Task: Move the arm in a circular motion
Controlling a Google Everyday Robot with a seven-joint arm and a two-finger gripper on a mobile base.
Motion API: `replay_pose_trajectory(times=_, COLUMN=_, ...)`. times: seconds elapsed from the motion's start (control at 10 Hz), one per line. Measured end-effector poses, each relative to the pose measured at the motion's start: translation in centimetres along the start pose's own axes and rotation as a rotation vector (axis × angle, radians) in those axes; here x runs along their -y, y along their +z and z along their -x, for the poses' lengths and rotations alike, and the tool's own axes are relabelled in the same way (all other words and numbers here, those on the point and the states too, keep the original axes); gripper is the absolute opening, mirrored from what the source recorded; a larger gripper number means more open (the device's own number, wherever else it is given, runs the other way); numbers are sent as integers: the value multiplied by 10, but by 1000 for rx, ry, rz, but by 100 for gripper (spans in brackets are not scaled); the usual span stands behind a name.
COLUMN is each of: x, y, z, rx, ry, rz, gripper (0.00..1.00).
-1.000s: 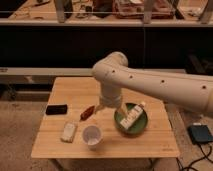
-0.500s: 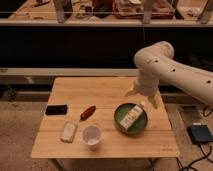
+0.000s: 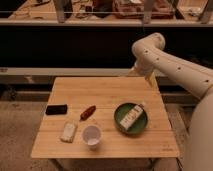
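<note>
Arm (image 3: 172, 62): comes in from right, bends high above back-right corner of bench (image 3: 107, 90). Claw (image 3: 146, 78): hangs at that back edge, points down; open. On bench: green bowl (image 3: 118, 123) w/ white bottle (image 3: 132, 117) lying inside, front right; white cup (image 3: 92, 135) front ctr; reddish item (image 3: 88, 112), black device (image 3: 56, 109), pale packet (image 3: 68, 131) at left. All well apart from claw.

Matt wood table (image 3: 102, 92) — gripper (image 3: 149, 77) above, perhaps smooth plastic.
</note>
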Motion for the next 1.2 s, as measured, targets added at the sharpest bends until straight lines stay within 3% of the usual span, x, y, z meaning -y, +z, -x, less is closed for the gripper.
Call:
replay_pose_trajectory(times=0.1, x=24, y=8, z=-9, rx=6, ry=21, rz=-13, gripper=80)
replay_pose_trajectory(times=0.2, x=54, y=15, z=-6, rx=42, ry=40, rz=-36, gripper=80)
replay_pose_trajectory(times=0.4, x=118, y=21, z=37, rx=172, ry=22, rz=-62, gripper=80)
replay_pose_trajectory(times=0.6, x=155, y=31, z=87, rx=275, ry=-58, rz=-20, gripper=80)
replay_pose_trajectory(times=0.7, x=173, y=33, z=114, rx=312, ry=-130, rz=5, gripper=80)
replay_pose_trajectory(times=0.9, x=192, y=18, z=147, rx=329, ry=-269, rz=20, gripper=80)
replay_pose_trajectory(times=1.1, x=196, y=-11, z=176, rx=330, ry=-413, rz=9, gripper=80)
replay_pose_trajectory(times=1.2, x=195, y=-21, z=185, rx=330, ry=-451, rz=-4, gripper=80)
